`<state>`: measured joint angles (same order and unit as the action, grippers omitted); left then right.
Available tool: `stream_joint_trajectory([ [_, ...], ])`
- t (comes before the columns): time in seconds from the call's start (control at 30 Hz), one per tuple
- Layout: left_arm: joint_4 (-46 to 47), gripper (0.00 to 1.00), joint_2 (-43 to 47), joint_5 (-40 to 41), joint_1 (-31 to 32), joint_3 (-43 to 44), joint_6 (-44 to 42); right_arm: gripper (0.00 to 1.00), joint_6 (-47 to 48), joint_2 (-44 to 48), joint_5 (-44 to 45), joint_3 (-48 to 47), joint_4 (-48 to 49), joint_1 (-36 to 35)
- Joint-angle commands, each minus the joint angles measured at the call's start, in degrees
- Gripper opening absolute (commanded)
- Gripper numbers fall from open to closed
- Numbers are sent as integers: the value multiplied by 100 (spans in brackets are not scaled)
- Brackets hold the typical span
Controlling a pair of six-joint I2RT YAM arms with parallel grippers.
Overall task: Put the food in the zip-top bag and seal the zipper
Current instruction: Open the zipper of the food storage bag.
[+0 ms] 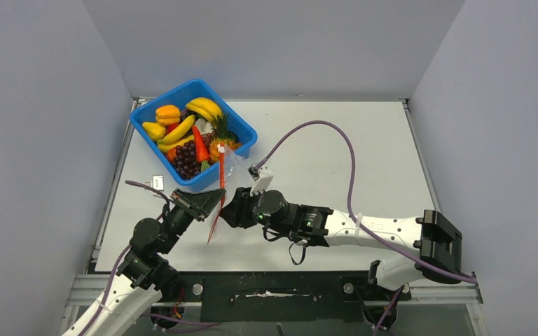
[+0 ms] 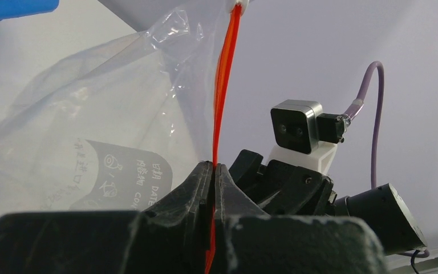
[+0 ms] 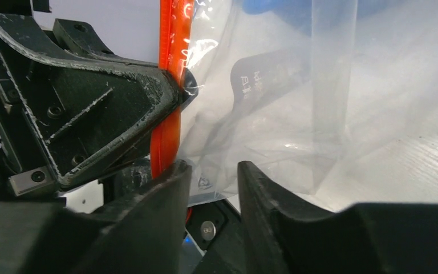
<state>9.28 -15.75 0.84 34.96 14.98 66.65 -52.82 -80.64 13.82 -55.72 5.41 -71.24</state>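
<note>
The food lies in the blue bin [image 1: 244, 126]: bananas [image 1: 203, 108], carrot [image 1: 199, 143], grapes [image 1: 188, 159], pineapple [image 1: 222, 145], orange pepper [image 1: 167, 114]. The clear zip-top bag [image 1: 235, 165] hangs by its zipper [image 1: 220, 183], empty, in front of the bin. My left gripper [image 1: 214, 202] is shut on the zipper [image 2: 223, 85], pinching the strip between its fingertips [image 2: 214, 166]. A white slider [image 2: 238, 7] sits at the strip's far end. My right gripper [image 1: 232, 208] is open just right of the zipper [image 3: 171, 51], with the bag [image 3: 319, 114] beyond its fingers [image 3: 214, 171].
The bin stands at the table's back left. A small white tag [image 1: 157, 180] lies left of the bin's near corner. The right arm's purple cable [image 1: 350, 161] loops over the table's middle. The right wrist's camera [image 2: 296, 128] faces my left gripper closely.
</note>
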Motion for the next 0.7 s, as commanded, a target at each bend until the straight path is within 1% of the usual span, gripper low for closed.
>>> stream_joint_trajectory([
  [0.0, 344, 0, 46, 20, 28, 38, 23, 42, 67, 276, -80, -78, 530, -6],
  [0.1, 379, 0, 22, 14, 29, 34, 55, 54, -6, 260, -84, -100, 519, -12],
  [0.2, 384, 0, 19, 12, 28, 40, 30, 60, -55, 251, -91, -113, 553, -2],
  [0.33, 355, 0, 36, 34, 28, 16, 47, 61, -137, 259, -7, -122, 524, 30],
  [0.43, 387, 0, 45, 17, 28, 13, 113, 58, -218, 259, 228, -96, 400, 84],
  [0.5, 399, 0, 37, 3, 26, 13, 134, 51, -228, 251, 293, -32, 374, 153],
  [0.63, 346, 0, 52, -18, 24, 27, 99, 15, -163, 312, 260, 115, 390, 261],
  [0.67, 303, 0, 68, -28, 23, 35, 51, 9, -114, 381, 260, 174, 421, 279],
])
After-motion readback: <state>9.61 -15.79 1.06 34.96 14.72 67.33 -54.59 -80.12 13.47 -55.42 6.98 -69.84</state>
